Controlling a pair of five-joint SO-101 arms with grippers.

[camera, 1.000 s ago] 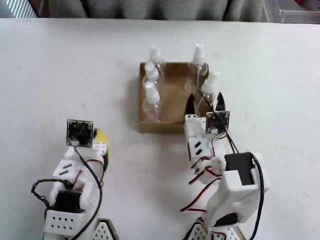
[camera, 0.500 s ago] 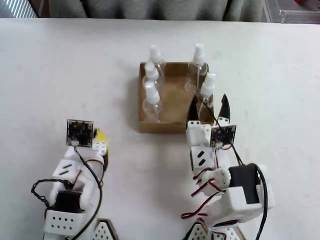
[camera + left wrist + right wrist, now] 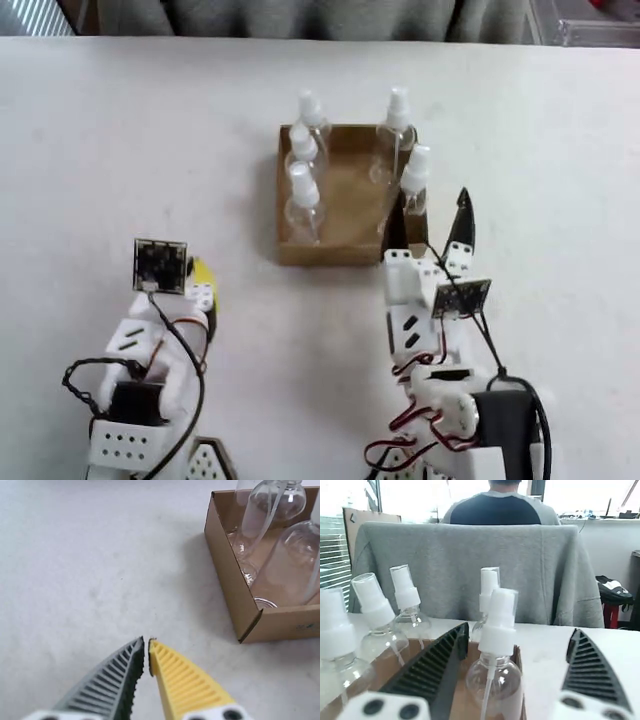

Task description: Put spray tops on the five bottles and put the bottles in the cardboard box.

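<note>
Five bottles [image 3: 302, 215] with spray tops [image 3: 304, 184] stand in the cardboard box [image 3: 340, 252]. I see my right pincer [image 3: 430, 203] spread wide at its corner, and my left pincer [image 3: 146, 642] closed over the surface [image 3: 150, 130].

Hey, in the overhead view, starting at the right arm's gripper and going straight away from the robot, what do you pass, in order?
right gripper, open → nearer bottle on the right side of the cardboard box → farther bottle behind it → bare table
</note>
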